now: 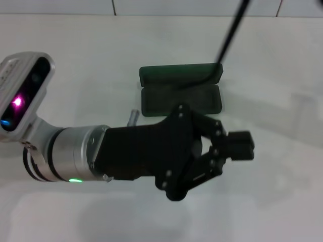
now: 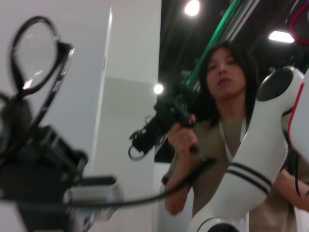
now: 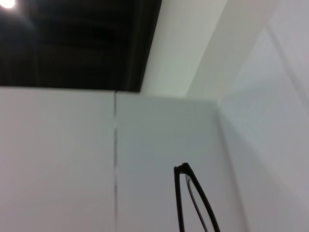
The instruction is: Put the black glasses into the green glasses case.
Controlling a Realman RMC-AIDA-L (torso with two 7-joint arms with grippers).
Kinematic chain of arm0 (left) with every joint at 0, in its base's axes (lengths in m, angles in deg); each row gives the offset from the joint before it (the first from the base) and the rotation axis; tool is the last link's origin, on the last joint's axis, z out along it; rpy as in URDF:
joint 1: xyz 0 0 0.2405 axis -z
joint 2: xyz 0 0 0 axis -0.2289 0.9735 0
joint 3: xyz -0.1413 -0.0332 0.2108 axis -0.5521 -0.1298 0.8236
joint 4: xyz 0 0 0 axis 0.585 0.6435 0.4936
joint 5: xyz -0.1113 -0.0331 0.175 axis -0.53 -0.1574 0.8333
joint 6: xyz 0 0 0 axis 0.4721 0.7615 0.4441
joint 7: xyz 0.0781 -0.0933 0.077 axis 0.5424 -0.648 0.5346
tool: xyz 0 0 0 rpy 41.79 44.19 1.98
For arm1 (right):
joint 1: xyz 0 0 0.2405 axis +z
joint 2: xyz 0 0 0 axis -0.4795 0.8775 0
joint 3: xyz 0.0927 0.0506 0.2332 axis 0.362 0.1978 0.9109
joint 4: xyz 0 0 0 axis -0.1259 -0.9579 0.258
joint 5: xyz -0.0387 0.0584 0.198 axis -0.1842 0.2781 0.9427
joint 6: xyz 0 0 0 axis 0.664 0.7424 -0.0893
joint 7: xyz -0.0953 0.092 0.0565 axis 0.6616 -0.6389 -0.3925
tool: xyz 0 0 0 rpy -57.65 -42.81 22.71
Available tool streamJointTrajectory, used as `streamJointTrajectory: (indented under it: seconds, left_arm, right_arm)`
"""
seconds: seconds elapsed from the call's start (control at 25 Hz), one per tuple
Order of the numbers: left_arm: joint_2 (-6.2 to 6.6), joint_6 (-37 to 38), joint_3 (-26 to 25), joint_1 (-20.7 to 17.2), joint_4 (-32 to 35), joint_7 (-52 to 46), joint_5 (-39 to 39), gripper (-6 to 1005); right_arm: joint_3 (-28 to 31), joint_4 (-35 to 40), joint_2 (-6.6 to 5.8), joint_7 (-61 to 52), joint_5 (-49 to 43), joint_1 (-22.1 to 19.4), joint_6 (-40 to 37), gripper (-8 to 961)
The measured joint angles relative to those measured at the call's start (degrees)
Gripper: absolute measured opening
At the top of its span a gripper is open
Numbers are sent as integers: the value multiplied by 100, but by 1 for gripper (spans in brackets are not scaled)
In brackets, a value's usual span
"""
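The green glasses case (image 1: 180, 100) lies open on the white table (image 1: 75, 60), its lid (image 1: 176, 74) folded back on the far side. My left gripper (image 1: 246, 146) hangs just in front of the case's right end with its fingers together. In the left wrist view the black glasses (image 2: 36, 55) stand up out of the right gripper, one oval lens showing. A piece of the thin black frame (image 3: 178, 198) shows in the right wrist view. A slim black bar (image 1: 229, 35) slants over the lid's right end; I cannot tell whether it is a temple arm. The right gripper is out of the head view.
The left arm's silver wrist (image 1: 70, 151) and camera housing (image 1: 22, 93) fill the near left. A person (image 2: 222, 121) holding a black device stands beside the robot's white arm (image 2: 260, 159). White walls stand behind the table.
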Motion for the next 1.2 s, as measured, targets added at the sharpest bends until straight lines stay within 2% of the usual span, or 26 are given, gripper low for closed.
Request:
streamJointTrajectory:
  seconds: [0.08,0.24,0.44,0.88,1.2]
  left_arm:
    - [0,9,541,-67,120,92,-711,55]
    - [9,16,967,-434,451,190,-1539,55]
    - [13,10,958,-798,463,307,-1999,55]
    - [34,-111,919,-772,93,301,-2330,56]
    - [41,-260,932,-754,-134,244,-2483,56]
  right_arm:
    - [-427,-222,1,270,137,173,178,31]
    - [-1250,-271,1,571,274,239,663,31]
    - [-1738,63,1,600,279,90,1044,31]
    - [-2326,118,-11,565,197,84,1373,32]
    - [-2514,127,-16,502,174,58,1446,32]
